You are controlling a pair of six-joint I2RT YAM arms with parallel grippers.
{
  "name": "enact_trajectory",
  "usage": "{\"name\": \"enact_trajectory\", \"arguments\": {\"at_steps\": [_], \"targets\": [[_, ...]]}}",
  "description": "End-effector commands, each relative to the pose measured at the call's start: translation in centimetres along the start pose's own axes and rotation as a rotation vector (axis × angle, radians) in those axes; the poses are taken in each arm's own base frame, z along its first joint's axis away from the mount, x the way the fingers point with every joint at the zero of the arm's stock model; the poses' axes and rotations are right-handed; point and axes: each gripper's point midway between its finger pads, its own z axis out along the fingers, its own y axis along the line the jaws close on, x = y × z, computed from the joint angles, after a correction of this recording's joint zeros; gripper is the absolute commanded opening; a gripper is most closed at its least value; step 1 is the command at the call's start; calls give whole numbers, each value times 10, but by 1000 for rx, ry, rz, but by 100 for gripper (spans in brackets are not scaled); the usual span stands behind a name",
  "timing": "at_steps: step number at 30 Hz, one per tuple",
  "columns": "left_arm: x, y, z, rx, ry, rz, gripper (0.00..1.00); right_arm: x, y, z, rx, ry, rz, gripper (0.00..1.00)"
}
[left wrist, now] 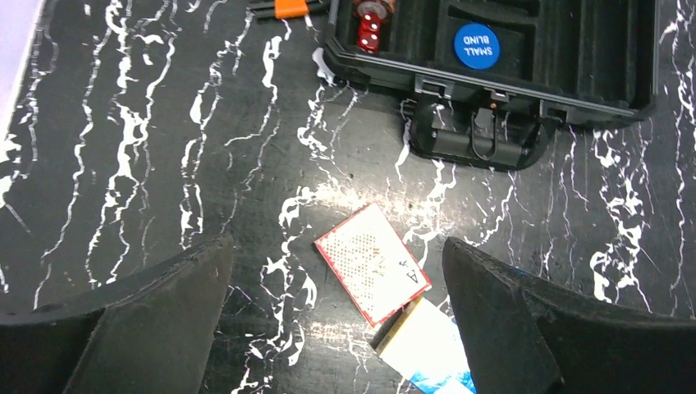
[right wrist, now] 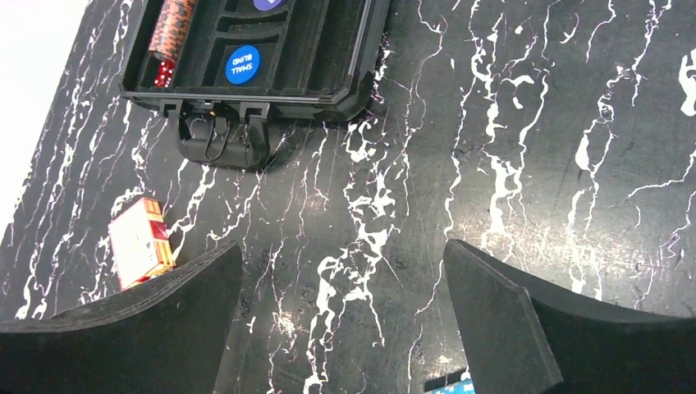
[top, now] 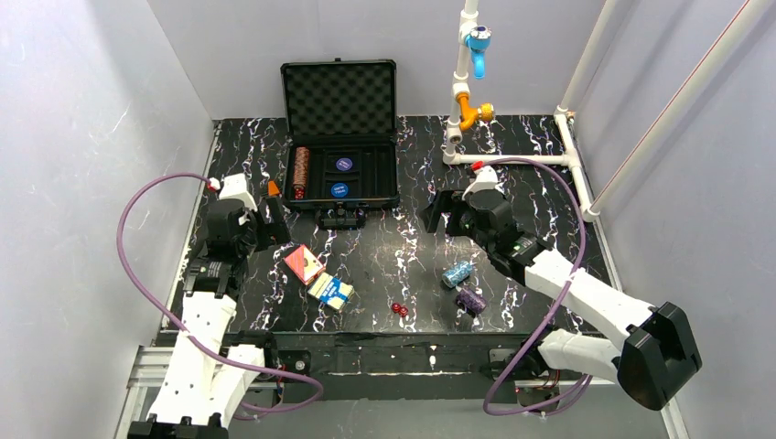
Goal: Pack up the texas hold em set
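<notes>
A black case (top: 340, 174) stands open at the back middle of a black marbled table (top: 403, 247), its egg-crate foam lid (top: 340, 99) propped upright. Inside the tray, a brown chip stack (top: 301, 165) lies along the left side with a red die (left wrist: 369, 33) at its near end. Two round blue discs (top: 344, 164) sit in the middle, and the nearer one reads "SMALL BLIND". The case's handle (top: 340, 218) juts from the front edge toward the arms.

The rest of the set is loose on the table in front of the case. A red card box (top: 303, 263) and a blue card box (top: 331, 290) lie touching at a corner on the left. Two small red dice (top: 400, 309) sit near the front middle. A blue chip stack (top: 457, 273) and a purple chip stack (top: 471, 299) lie on their sides to the right.

The left gripper (left wrist: 335, 246) hovers above the red card box with fingers spread wide, holding nothing. The right gripper (right wrist: 343, 248) hangs just right of the case's front corner, also spread wide and empty.

A white pipe frame (top: 512, 160) with blue and orange fittings rises just beside the case's right rear. A small orange piece (top: 273, 188) lies by the case's front left corner.
</notes>
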Motion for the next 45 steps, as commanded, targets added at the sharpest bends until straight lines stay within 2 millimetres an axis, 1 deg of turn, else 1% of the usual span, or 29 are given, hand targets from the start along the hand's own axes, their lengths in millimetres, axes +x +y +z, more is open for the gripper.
{"name": "enact_trajectory", "arguments": {"at_steps": [1,4,8,12,16,18,20,28,32,40,45], "targets": [[-11,-15,-3,82,-1,14,99,0,9,7,-23,-4,-18,100],[-10,-10,-3,47,4,8,99,10,12,12,-15,45,-39,100],[-12,-4,-7,17,-2,-1,99,24,24,18,-28,102,-90,100],[-15,5,-13,-27,-31,-11,99,38,51,22,-93,159,-196,100],[-17,9,-16,-50,-49,-12,99,51,87,25,-249,246,-274,100],[-17,11,-17,-55,-52,-13,99,61,106,23,-343,307,-296,100],[-17,10,-18,-53,-57,-15,99,71,116,23,-396,347,-335,100],[-19,11,-22,-50,-71,-23,99,103,145,23,-523,448,-452,100],[-19,10,-23,-46,-73,-26,99,123,165,20,-582,489,-530,100],[-20,10,-24,-43,-81,-28,99,173,186,17,-619,585,-703,100],[-22,13,-26,-63,-94,-30,99,193,195,21,-630,611,-756,100]]}}
